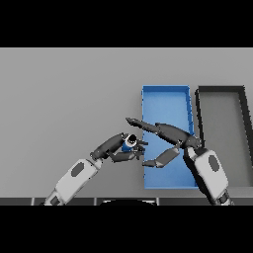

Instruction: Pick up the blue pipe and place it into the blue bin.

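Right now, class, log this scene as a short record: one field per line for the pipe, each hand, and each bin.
blue pipe: held in left hand, just left of the blue bin's left wall, not yet inside
left hand: curled round the pipe
right hand: open, fingers stretched leftward over the blue bin
blue bin: right of centre, nothing seen lying in it
dark bin: beside the blue bin, on its right

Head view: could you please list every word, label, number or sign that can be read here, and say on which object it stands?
There is no readable text.
Blue pipe, held in the left hand: no marking.
Blue bin: plain walls.
Dark bin beside it: plain.
Right hand, open over the blue bin: no label.
Grey table: no sign.
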`<state>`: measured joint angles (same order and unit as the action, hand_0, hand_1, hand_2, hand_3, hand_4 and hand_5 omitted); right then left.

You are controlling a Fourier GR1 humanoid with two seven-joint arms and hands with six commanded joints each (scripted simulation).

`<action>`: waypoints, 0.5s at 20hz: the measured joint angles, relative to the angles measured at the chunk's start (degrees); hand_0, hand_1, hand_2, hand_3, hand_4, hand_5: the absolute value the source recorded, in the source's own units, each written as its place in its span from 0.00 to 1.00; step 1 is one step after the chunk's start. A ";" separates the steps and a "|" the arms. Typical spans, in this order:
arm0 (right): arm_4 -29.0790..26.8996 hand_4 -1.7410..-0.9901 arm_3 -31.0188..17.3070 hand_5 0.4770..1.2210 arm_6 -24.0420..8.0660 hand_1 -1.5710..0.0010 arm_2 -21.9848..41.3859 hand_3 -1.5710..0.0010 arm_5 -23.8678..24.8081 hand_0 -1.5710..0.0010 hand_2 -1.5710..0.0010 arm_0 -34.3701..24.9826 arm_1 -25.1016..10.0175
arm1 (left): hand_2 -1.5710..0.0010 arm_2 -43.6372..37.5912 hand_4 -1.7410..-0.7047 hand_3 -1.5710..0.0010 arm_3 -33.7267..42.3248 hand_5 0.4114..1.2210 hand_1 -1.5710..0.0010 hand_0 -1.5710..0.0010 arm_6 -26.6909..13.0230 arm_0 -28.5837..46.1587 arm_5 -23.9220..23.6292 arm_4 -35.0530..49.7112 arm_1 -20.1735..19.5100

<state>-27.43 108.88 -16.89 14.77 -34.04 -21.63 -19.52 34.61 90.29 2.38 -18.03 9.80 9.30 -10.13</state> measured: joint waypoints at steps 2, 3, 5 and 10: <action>2.08 0.65 -1.84 0.06 -0.68 1.00 1.74 1.00 -0.61 1.00 1.00 -2.12 1.97 | 0.00 0.10 0.17 0.03 0.22 1.00 0.00 0.00 0.54 0.14 0.61 0.37 -0.09; 2.01 0.66 -2.62 0.06 -1.74 1.00 2.28 1.00 -0.38 1.00 1.00 -3.95 2.74 | 0.00 0.31 0.19 0.03 0.48 1.00 0.00 0.00 0.35 0.38 0.76 0.50 -0.19; 3.56 0.70 -4.26 0.04 -3.16 1.00 3.89 1.00 -0.11 1.00 1.00 -5.74 4.88 | 0.00 0.25 0.22 0.02 -0.49 1.00 0.00 0.00 -0.37 -0.12 0.69 -0.22 0.35; 2.76 0.60 -8.33 0.01 -6.55 0.91 5.21 0.93 -0.73 0.93 0.90 -10.38 8.07 | 0.00 -1.15 0.17 0.18 -1.10 1.00 0.00 0.00 -0.73 -0.57 1.54 -0.26 0.25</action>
<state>-24.66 100.55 -23.43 19.98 -34.77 -32.00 -11.45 33.46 89.19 1.65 -18.59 11.34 9.04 -9.88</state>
